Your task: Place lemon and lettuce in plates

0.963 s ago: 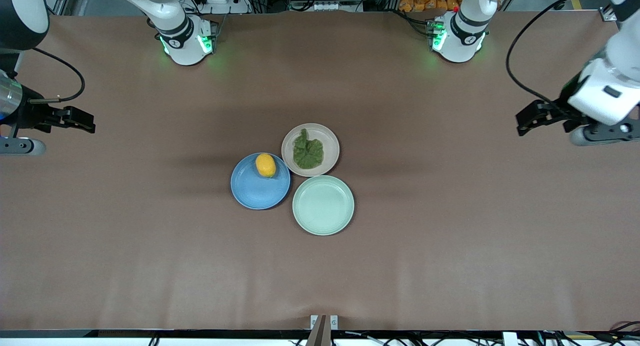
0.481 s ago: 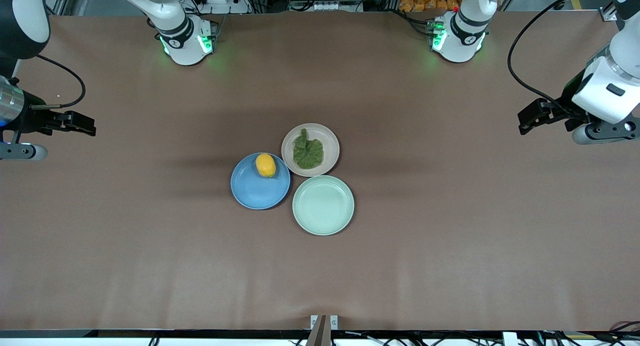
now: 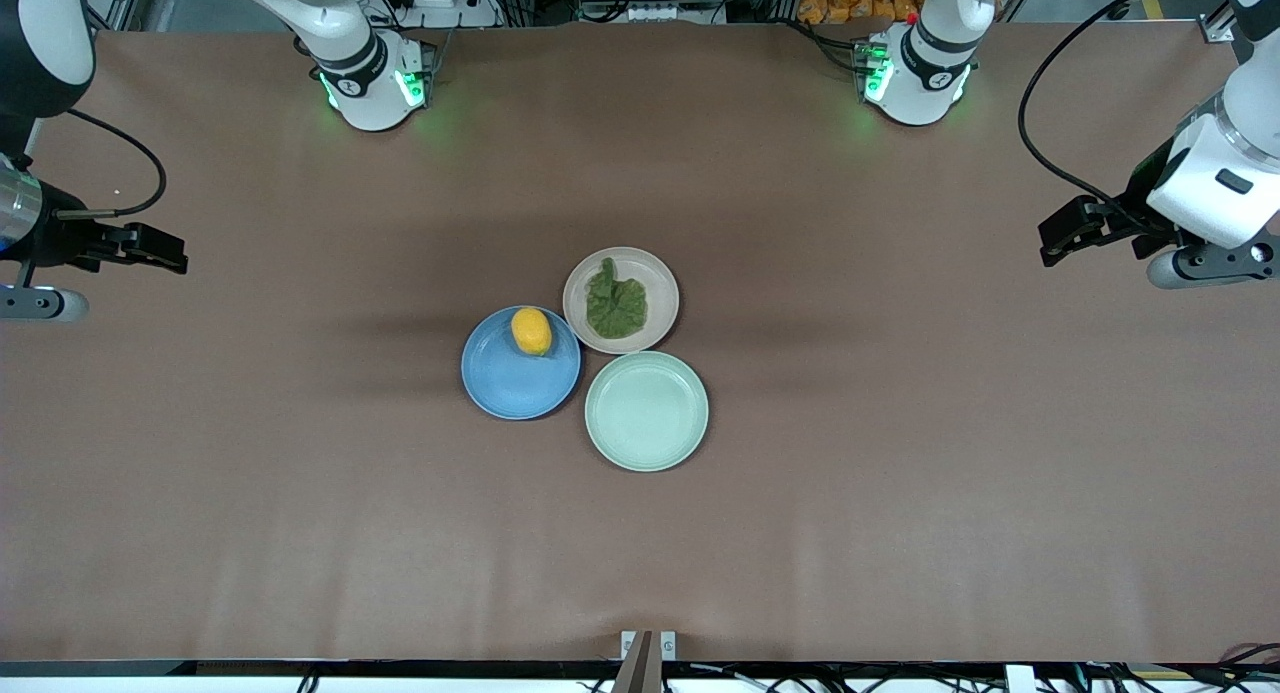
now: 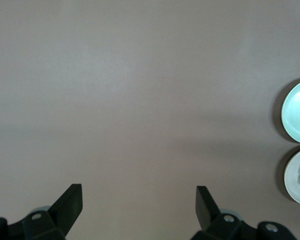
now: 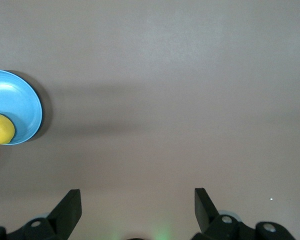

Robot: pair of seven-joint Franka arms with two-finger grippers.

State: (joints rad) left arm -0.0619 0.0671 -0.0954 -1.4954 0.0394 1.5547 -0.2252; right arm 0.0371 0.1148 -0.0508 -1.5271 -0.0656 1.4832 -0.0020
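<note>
The table holds three plates in the middle. The lettuce lies in the beige plate, the lemon in the blue plate. The left gripper and right gripper hang open and empty over the table's ends. The round lemon could roll out if bumped.

My table wears a plain brown cover from end to end. Three round plates sit directly on it near the middle, clustered close together, rims touching or nearly so. The blue plate lies toward my right arm's end. The beige-pink plate is farthest from the front camera. The pale mint-green plate is nearest to that camera. My two arm bases stand on the table's edge farthest from the front camera.
</note>
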